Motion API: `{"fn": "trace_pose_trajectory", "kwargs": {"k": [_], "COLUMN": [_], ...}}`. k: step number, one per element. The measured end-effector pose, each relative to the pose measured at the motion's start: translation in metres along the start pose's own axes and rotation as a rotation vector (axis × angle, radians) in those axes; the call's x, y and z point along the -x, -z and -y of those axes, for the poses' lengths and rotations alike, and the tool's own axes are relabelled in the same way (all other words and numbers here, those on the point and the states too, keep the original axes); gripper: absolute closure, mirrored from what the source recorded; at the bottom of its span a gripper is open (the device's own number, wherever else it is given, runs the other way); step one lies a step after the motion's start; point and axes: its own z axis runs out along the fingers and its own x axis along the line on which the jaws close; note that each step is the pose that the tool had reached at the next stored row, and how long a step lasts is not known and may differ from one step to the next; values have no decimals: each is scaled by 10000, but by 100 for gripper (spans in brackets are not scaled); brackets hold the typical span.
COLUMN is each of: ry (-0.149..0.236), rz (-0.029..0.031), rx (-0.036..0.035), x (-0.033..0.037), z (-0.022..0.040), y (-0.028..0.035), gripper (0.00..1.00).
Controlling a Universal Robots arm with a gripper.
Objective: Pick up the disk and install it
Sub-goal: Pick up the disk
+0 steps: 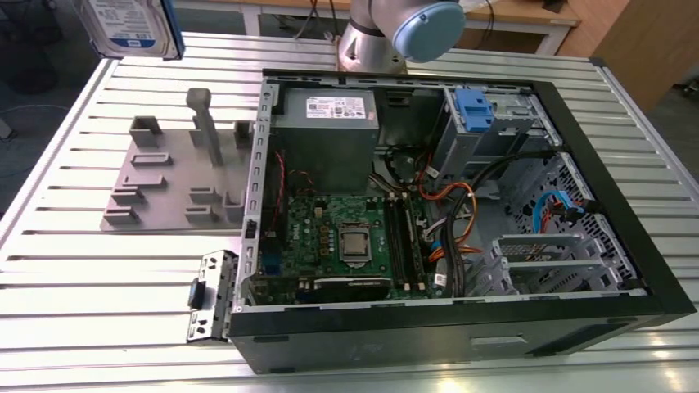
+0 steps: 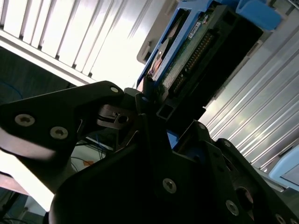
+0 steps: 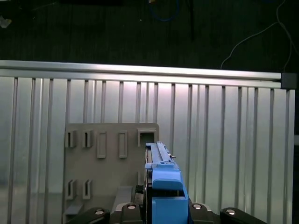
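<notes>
Operator: What lay below?

Legend: Ribbed aluminium table [image 1: 65,311], bearing the open black steel computer case [image 1: 628,237] and, just beside it, a grey moulded fixture [image 1: 164,192] with upright slotted cradles.

Operator: And the disk?

Legend: You had the disk [image 1: 129,29] held aloft, edge-on, on the fixture's side and well apart from the case, presumably to clear the cradles. The gripper [image 2: 156,116] was clamped across its flat silver faces, near one end of the blue plastic carrier.
</notes>
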Motion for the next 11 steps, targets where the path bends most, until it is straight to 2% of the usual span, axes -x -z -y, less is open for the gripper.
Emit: {"fn": "trace_pose_trajectory", "kwargs": {"k": [11], "ry": [1], "rz": [0], "rx": [0], "x": [8], "z": [0], "y": [156], "gripper": [64]}}
